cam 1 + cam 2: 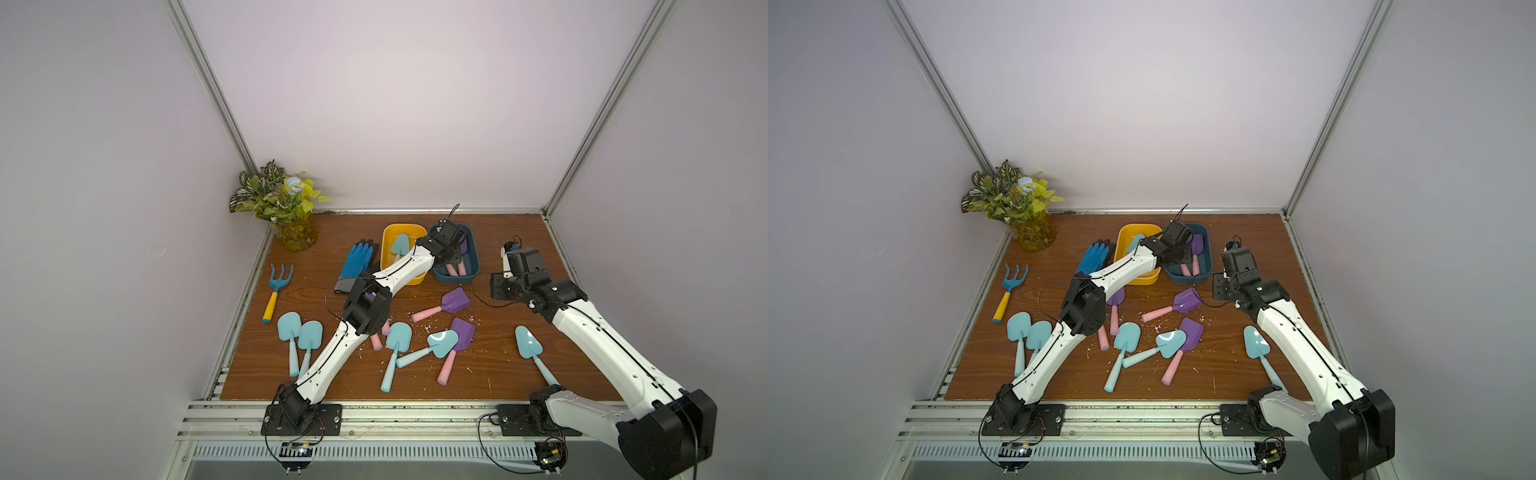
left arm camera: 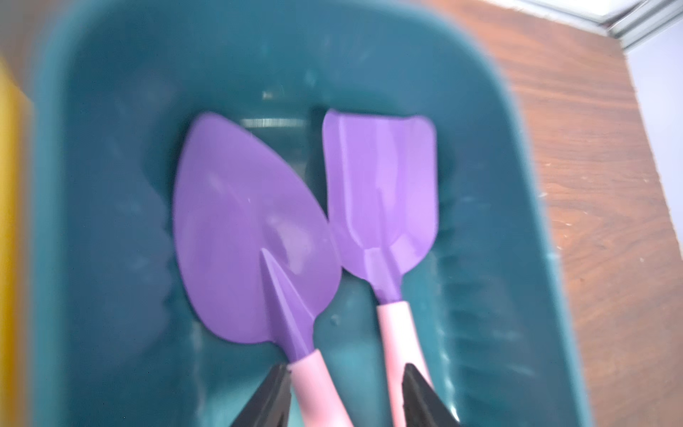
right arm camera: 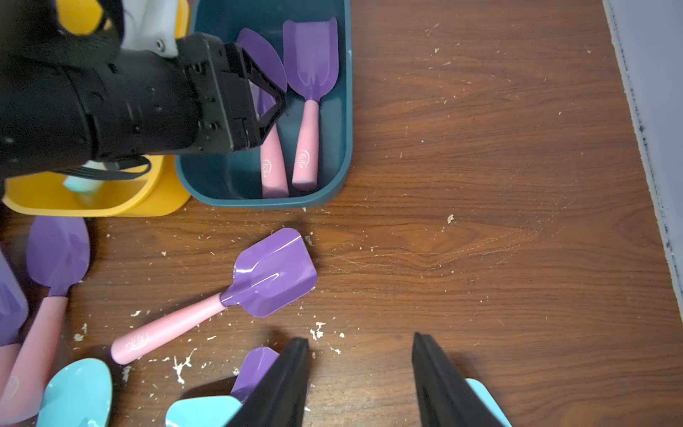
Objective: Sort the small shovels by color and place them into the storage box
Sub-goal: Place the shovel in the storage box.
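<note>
Pointed purple shovel [image 2: 251,229] lying in the teal box [image 2: 111,185] against a square-bladed purple shovel [image 2: 384,192], its pink handle loose between the left gripper [image 2: 344,369]'s spread jaws, yellow box [image 1: 388,232] just beside the teal box holding an aqua shovel [image 1: 400,245], right gripper [image 3: 359,338] spread and empty above the table [image 3: 517,222] near the teal box

two shovels [image 2: 380,177] in the right box [image 1: 455,279], left box [image 1: 386,249] just beside it

**Work Surface: Wooden Tabletop**

The brown wood-grain tabletop [image 1: 490,374] carries a yellow bin [image 1: 386,253] and a dark teal bin [image 1: 453,279] side by side, a blue glove [image 1: 357,259], a rake [image 1: 276,295], a plant jar [image 1: 297,237], loose aqua shovels [image 1: 528,340], purple shovels [image 1: 455,300] and scattered white crumbs [image 3: 181,366].
</note>
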